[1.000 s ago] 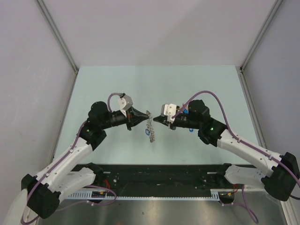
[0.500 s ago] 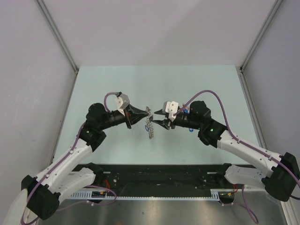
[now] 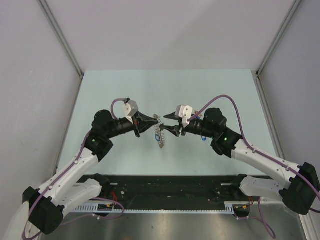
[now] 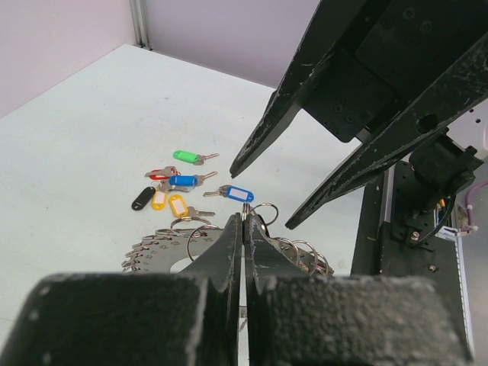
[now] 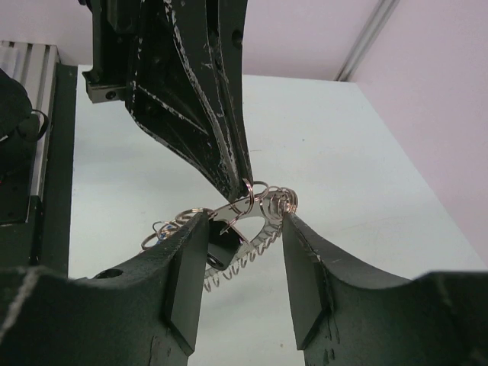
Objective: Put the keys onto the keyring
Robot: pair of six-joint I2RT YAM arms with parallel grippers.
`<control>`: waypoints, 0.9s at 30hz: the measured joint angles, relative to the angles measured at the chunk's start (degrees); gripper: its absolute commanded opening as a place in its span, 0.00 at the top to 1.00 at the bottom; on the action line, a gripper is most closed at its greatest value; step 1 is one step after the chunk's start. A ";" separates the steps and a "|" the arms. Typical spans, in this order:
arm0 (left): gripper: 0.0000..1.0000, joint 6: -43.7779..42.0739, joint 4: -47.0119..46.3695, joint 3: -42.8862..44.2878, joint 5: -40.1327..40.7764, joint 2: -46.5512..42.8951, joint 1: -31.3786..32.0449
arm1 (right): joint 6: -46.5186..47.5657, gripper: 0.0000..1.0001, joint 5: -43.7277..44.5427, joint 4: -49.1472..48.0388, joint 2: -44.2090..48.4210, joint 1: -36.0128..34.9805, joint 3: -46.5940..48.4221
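Note:
My left gripper (image 3: 156,120) is shut on a small split ring of the keyring (image 3: 160,137), which hangs in the air between the two arms. The keyring (image 4: 156,248) is a flat grey plate with a hooked edge and several wire rings; a blue tag hangs from it. My right gripper (image 3: 168,124) is open, its fingers either side of the keyring (image 5: 267,223) without touching it. Several keys with coloured tags lie on the table: green (image 4: 183,156), blue (image 4: 183,181), black (image 4: 142,198), yellow (image 4: 178,204). In the top view my right arm hides most of them.
The pale green table (image 3: 125,90) is walled by grey panels at the left, back and right. A black rail (image 3: 165,187) runs along the near edge between the arm bases. The right gripper's fingers (image 4: 263,141) reach in from the upper right of the left wrist view.
My right gripper has gone from shut to open and risen slightly. My left gripper has kept its hold on the keyring, shifting a little.

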State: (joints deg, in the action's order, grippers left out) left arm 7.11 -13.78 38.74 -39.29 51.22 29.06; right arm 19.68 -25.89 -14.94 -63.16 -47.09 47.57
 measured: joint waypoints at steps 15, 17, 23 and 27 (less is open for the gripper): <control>1.00 0.35 -1.77 -0.50 0.48 -1.16 0.00 | -2.67 0.88 0.83 -1.70 -1.99 -0.46 -0.87; 1.00 0.52 -2.27 -0.74 0.79 -1.40 0.00 | -2.91 0.95 1.01 -1.70 -2.01 -0.46 -1.01; 0.95 1.55 -3.72 -1.57 1.44 -1.42 0.00 | -3.06 1.00 0.87 -1.79 -2.01 -0.55 -1.11; 0.71 2.08 -4.11 -1.64 1.40 -1.42 0.00 | -1.97 1.00 0.46 -1.73 -1.99 -0.66 -1.16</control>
State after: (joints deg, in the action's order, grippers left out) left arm 9.19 -17.89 37.10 -37.89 49.80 29.06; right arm 17.72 -25.43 -16.67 -65.14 -47.75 46.41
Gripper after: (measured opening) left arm 0.185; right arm 0.021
